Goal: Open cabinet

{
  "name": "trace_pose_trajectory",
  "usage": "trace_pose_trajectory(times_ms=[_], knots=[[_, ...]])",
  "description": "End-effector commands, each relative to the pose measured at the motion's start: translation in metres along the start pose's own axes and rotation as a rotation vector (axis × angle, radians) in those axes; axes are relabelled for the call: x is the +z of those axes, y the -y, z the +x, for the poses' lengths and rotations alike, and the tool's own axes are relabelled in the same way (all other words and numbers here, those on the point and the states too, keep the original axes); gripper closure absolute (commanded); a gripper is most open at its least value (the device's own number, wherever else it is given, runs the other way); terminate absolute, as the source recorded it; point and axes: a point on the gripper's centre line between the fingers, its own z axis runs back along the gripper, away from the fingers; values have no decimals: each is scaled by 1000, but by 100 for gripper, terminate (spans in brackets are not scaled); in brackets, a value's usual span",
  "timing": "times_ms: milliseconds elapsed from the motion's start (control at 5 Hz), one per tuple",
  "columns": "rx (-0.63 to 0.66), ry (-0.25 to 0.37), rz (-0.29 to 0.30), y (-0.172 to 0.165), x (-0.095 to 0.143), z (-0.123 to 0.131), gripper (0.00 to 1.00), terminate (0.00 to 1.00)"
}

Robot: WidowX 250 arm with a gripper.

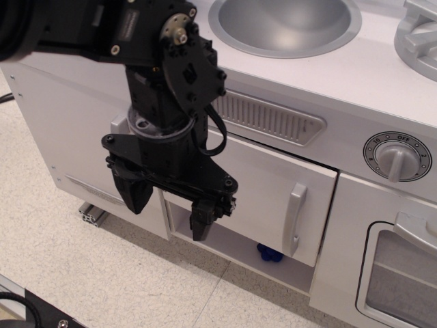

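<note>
the cabinet (273, 195) sits in the lower front of a white toy kitchen, below a ribbed silver vent panel (270, 117) and under the counter that carries a round metal sink (287, 24). its door is a wide flat white panel whose long axis runs left to right along the kitchen front, sloping down to the right in this tilted view. the door's face points outward toward the floor side of the picture. a small silver handle (294, 219) stands upright near the door's right edge. the door hangs slightly ajar: a dark gap shows along its top edge, and the shelf space below it is exposed, with a small blue object (268, 253) lying on the bottom shelf.

the black gripper (171, 208) hangs in front of the door's left part, pointing downward, its two fingers spread apart and holding nothing. whether it touches the door cannot be told.

to the right are a dial knob (397, 157) and the windowed oven door (399, 273).
</note>
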Motion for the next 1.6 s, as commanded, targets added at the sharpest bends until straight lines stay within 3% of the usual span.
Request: trace_pose_trajectory(times_ms=[0, 600, 1000, 1400], knots=[[0, 0, 0, 0, 0, 0, 0, 0], [-17, 210, -63, 61, -81, 51, 0, 0], [-34, 245, -72, 86, -106, 85, 0, 0], [-44, 272, -105, 100, -112, 105, 0, 0]])
